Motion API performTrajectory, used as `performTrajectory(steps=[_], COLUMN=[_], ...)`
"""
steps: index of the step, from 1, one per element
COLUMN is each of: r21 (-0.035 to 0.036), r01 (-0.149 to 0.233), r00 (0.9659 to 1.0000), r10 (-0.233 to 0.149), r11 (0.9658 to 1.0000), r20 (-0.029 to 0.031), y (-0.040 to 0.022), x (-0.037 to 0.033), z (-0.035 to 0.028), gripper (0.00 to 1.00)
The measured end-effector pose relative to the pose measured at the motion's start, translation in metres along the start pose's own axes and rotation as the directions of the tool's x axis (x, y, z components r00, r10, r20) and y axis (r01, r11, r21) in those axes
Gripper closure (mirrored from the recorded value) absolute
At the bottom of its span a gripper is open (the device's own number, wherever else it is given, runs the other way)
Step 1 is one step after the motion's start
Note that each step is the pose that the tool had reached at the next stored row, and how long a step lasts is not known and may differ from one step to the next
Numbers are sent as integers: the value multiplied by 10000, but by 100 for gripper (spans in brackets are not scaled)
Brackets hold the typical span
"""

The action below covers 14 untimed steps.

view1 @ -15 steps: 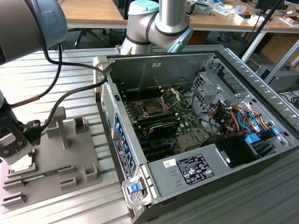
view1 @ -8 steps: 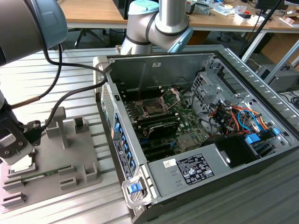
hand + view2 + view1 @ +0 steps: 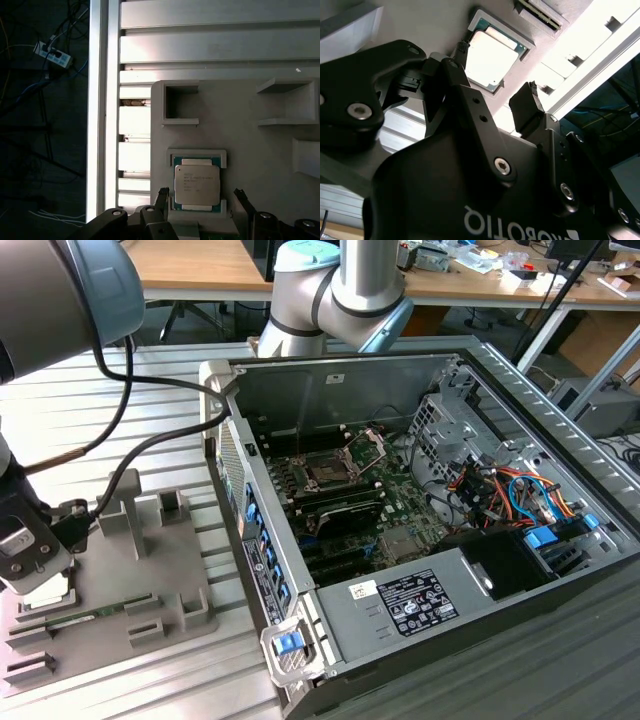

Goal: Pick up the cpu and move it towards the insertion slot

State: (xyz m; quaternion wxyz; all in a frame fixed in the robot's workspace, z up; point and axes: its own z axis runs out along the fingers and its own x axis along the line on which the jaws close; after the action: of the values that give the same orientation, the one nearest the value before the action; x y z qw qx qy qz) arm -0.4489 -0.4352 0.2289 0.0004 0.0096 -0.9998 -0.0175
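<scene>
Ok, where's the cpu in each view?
Exterior view: hidden; the gripper hangs over the grey tray at the exterior view's left.
First wrist view: cpu in the tray's square recess, between the open fingers.
Second wrist view: cpu in the same recess, past the fingers.
Shared landmark: the grey tray.

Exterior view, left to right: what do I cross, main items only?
grey tray → insertion slot → orange and blue cables

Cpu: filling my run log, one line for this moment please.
cpu seated in tray | gripper open | fingers flanking cpu | not lifted
</scene>
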Motion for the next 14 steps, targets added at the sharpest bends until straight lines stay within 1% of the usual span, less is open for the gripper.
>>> performTrajectory(steps=[14], r21=[0], r01=[0], r00=[10000], r10=[0], r11=[10000], r20=[0], y=[-1], x=[0], z=[35], gripper=[38])
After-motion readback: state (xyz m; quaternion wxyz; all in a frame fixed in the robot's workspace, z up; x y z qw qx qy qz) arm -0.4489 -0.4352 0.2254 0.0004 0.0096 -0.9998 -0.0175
